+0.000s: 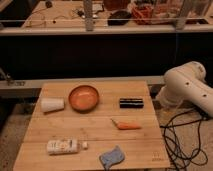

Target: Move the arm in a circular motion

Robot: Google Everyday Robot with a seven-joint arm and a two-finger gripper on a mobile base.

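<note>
Gripper first: it's in the shot, pointing down just off the right end of the table, but I can't say whether it's spread or closed. The rest of the arm that shows is a fat cream-white elbow and a thick tube segment, sitting just off the right end of the table [95, 134], level with its back half and not over any of the stuff on it.

On the table: an orange bowl [83, 97] near the back, with a white cup [52, 105] lying on its side just to its left. A small black box [131, 103] sits to the right of the bowl, and it's the closest thing to the arm. A carrot [128, 125] lies in front of the box, roughly mid-table. Toward the front edge there's a white bottle [63, 146] lying flat and a blue-grey rag [112, 157] to its right. Everything is spaced out, nothing touching.

Black cables [182, 137] loop on the floor under the arm, right beside the table.

The tabletop is light wood planks. A pale rail [30, 84] runs behind it, then a dark gap, and up top there's a workbench [65, 10] covered in clutter too small to make out. The floor [10, 135] looks speckled grey.
</note>
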